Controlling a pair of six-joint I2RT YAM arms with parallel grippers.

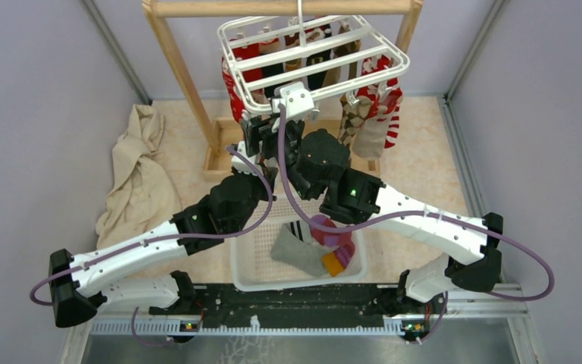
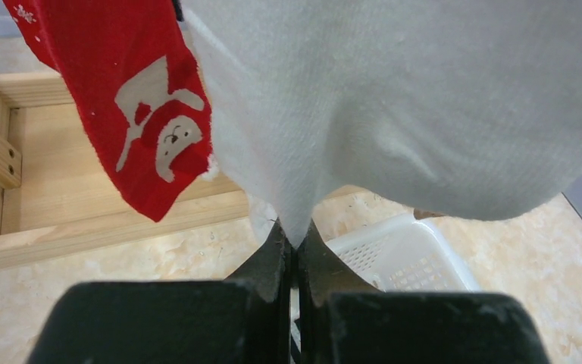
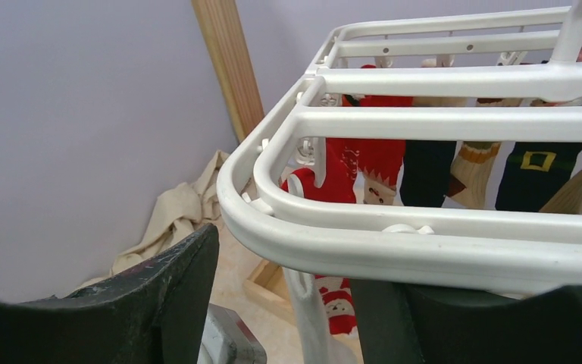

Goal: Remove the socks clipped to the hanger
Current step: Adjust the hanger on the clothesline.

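Observation:
The white slatted hanger (image 1: 314, 53) hangs from a wooden frame, with several socks (image 1: 383, 114) clipped under it. In the left wrist view my left gripper (image 2: 295, 239) is shut on the bottom tip of a white sock (image 2: 394, 98) that hangs straight above it, next to a red Santa sock (image 2: 144, 114). My right gripper (image 3: 288, 303) is open just under the hanger's near rail (image 3: 424, 254). The top of the same white sock (image 3: 307, 311) hangs between its fingers (image 3: 159, 296). Further socks, red, navy and black with a buckle (image 3: 534, 171), hang behind.
A white mesh basket (image 1: 246, 265) sits between the arm bases, holding a grey sock (image 1: 299, 254) and a magenta sock (image 1: 330, 231). A beige cloth (image 1: 140, 174) lies crumpled at the left. The wooden frame's post (image 1: 178, 68) and base stand behind the arms.

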